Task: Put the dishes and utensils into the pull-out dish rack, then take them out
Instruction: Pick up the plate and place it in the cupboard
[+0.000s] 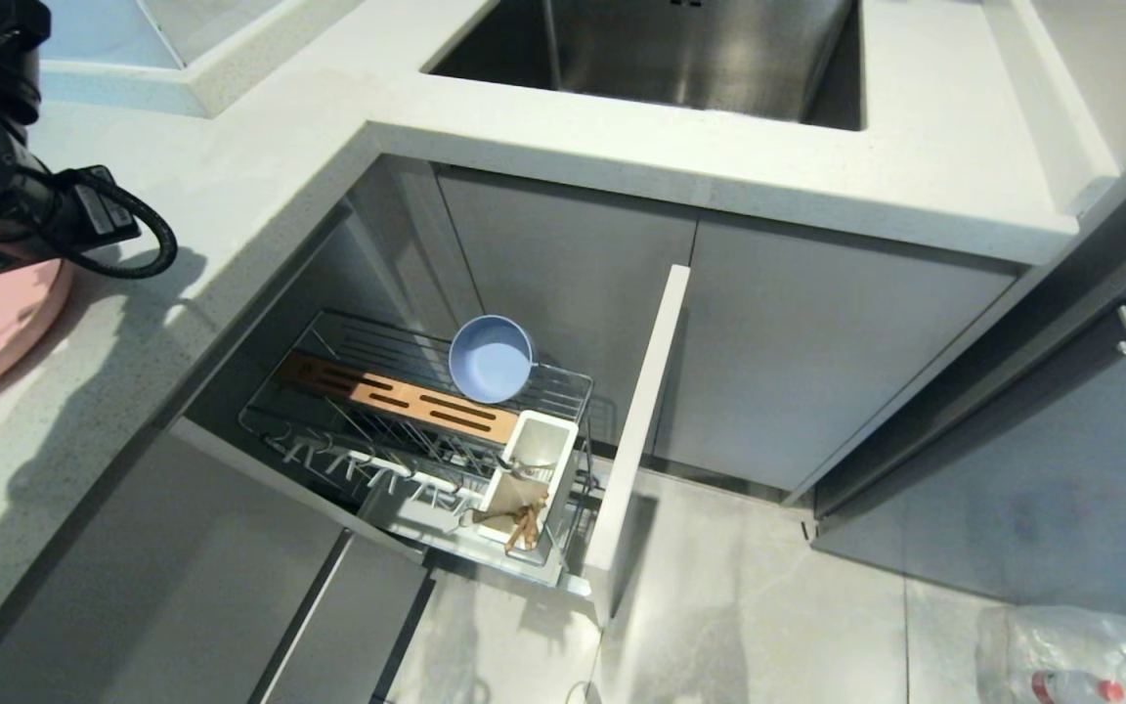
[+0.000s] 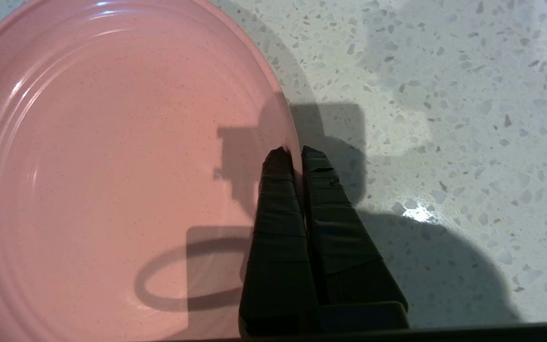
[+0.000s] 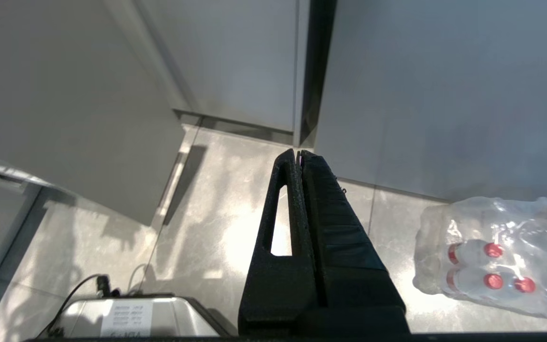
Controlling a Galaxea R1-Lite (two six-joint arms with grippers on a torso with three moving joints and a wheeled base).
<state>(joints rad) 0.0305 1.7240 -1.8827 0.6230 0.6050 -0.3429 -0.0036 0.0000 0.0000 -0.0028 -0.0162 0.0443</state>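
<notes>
the left tool reaches down over the table, its fingers pinched tight on the rim of the pink plate lying flat there. the right tool hangs closed and empty above the floor. the pulled-out rack holds the blue bowl upright at its back, chopsticks in its white cup.
</notes>
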